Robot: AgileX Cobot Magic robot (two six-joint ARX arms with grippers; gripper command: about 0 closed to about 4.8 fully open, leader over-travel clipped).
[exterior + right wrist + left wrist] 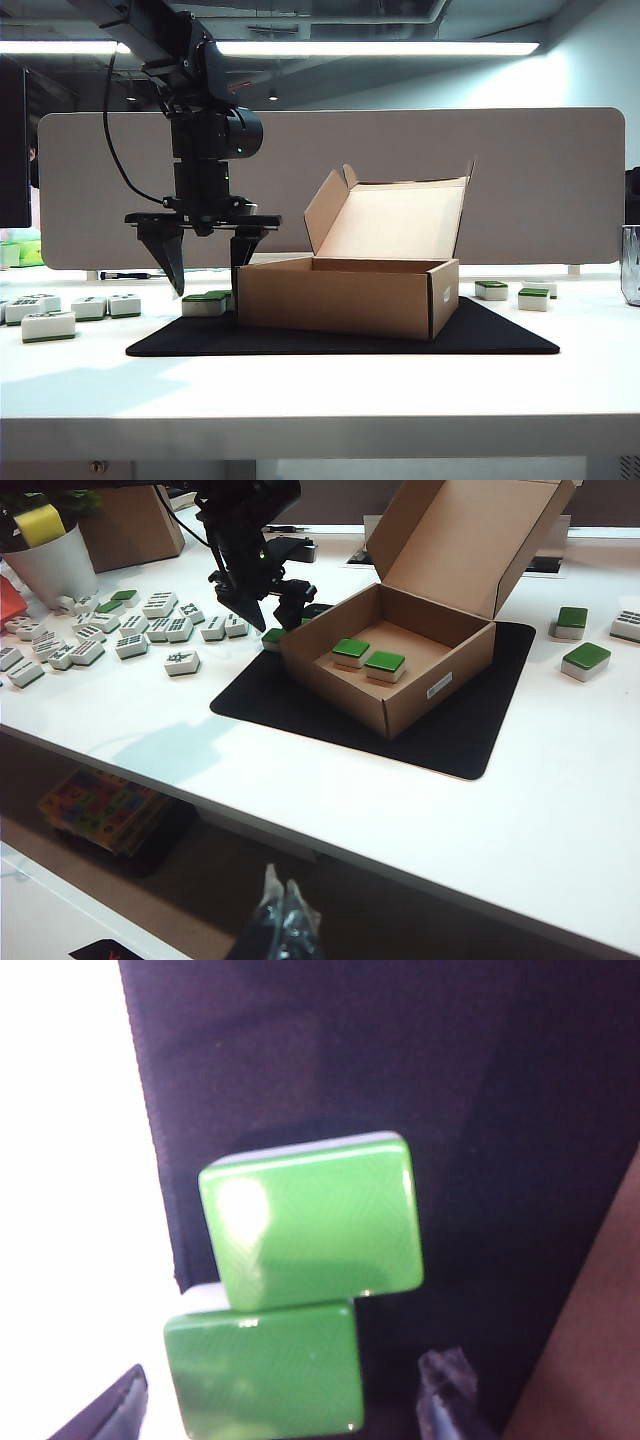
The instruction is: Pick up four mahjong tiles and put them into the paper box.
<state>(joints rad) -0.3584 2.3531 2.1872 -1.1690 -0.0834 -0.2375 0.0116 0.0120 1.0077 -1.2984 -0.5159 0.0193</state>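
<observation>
Hovering left gripper [206,268] open over mahjong tiles [310,1222].

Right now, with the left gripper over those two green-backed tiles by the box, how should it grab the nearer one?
Come straight down with the left gripper, open, and pinch the nearer tile across its two short side faces. It lies flat, green back up, on the mat's edge. Its long side touches the second tile, so no finger fits there.

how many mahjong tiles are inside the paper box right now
2. Both tiles lie green side up, side by side on the floor of the paper box: one farther from the front wall, the other beside it. None looks hidden.
</observation>
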